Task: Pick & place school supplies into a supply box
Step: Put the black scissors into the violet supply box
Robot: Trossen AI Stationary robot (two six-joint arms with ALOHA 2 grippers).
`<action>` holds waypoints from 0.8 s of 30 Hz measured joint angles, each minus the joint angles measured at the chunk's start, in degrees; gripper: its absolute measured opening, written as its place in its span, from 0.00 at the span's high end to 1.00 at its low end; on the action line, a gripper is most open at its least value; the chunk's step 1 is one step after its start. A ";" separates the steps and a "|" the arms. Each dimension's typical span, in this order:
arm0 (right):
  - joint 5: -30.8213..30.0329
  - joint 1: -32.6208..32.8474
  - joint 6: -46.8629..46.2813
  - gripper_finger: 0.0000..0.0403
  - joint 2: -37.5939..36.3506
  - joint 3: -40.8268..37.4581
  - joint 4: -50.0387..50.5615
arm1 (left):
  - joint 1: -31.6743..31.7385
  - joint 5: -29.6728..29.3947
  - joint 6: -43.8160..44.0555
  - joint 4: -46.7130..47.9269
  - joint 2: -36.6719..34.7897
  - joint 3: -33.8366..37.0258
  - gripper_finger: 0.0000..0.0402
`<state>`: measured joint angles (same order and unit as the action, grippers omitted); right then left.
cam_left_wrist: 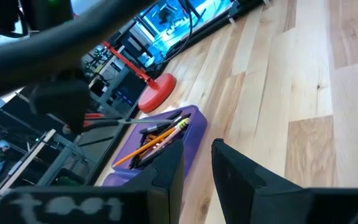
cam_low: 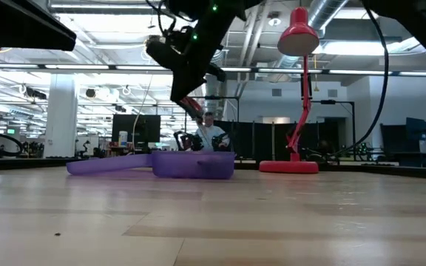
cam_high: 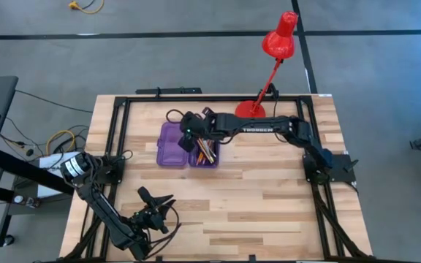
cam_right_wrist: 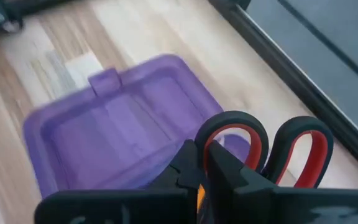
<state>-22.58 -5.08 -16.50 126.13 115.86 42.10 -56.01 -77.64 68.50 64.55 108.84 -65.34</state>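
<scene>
The right claw (cam_right_wrist: 201, 177) was clamped tight on the scissors (cam_right_wrist: 263, 146), gripping them by the handles so the two red-lined handle loops stuck out ahead of the fingers — a hold that left the blades free to go down first. It hung over the supply box (cam_high: 187, 146), which lay open on the counter (cam_high: 269, 190) with both purple halves flat. In the high view the right-hand half already held the pencils and pens (cam_high: 205, 152), lying roughly lengthwise as the case's shape demands; the left-hand half (cam_right_wrist: 123, 130) looked empty, and the right wrist view was aimed at a slant down into it. The scissors were being carried above the half with the pencils and pens, though the exact spot intended cannot be told.

The red desk lamp (cam_high: 278, 44) stood just behind the box, close to the right arm, so any lowering would want to stay clear of its base.

The left claw (cam_high: 156, 204) waited near the counter's front edge, well apart from the box — fingers partly apart and holding nothing.
</scene>
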 joint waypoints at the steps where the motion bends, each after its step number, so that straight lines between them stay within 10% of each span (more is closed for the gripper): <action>1: 0.96 -0.33 -0.01 1.00 0.24 0.02 -0.21 | 0.00 0.17 -0.21 0.00 0.00 0.00 0.82; 24: 12.06 -4.35 -2.48 1.00 2.67 0.10 4.20 | 0.00 1.92 -1.44 0.44 0.00 0.00 0.82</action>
<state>-10.53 -9.43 -18.98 128.79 115.96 46.31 -56.01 -75.72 67.07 64.99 108.84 -65.34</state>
